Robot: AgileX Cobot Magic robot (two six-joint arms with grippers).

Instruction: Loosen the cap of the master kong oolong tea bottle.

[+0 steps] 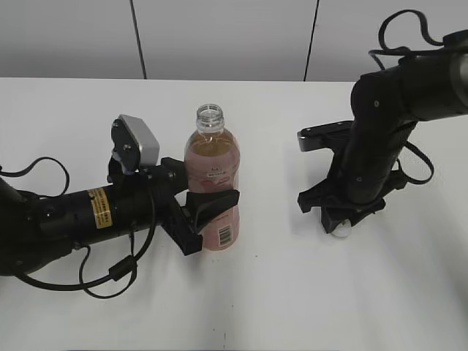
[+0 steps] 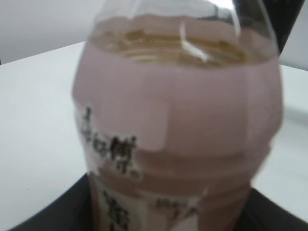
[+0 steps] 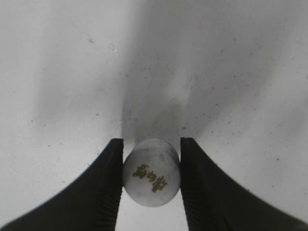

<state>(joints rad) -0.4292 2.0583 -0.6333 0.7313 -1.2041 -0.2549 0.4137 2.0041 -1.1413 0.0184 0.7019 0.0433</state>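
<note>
The master kong oolong tea bottle (image 1: 212,164) stands upright on the white table with its neck open and no cap on it. It has a pink label and amber tea, and it fills the left wrist view (image 2: 178,120). My left gripper (image 1: 210,212) is shut on the bottle's lower body, and its dark jaws show at the bottom corners of the left wrist view (image 2: 168,216). My right gripper (image 1: 336,219) points down at the table on the right. It is shut on the small white cap (image 3: 151,172), which also shows under the fingers in the exterior view (image 1: 340,232).
The white table (image 1: 292,292) runs to a grey wall at the back. Black cables (image 1: 110,274) loop beside the left arm and above the right arm (image 1: 398,29).
</note>
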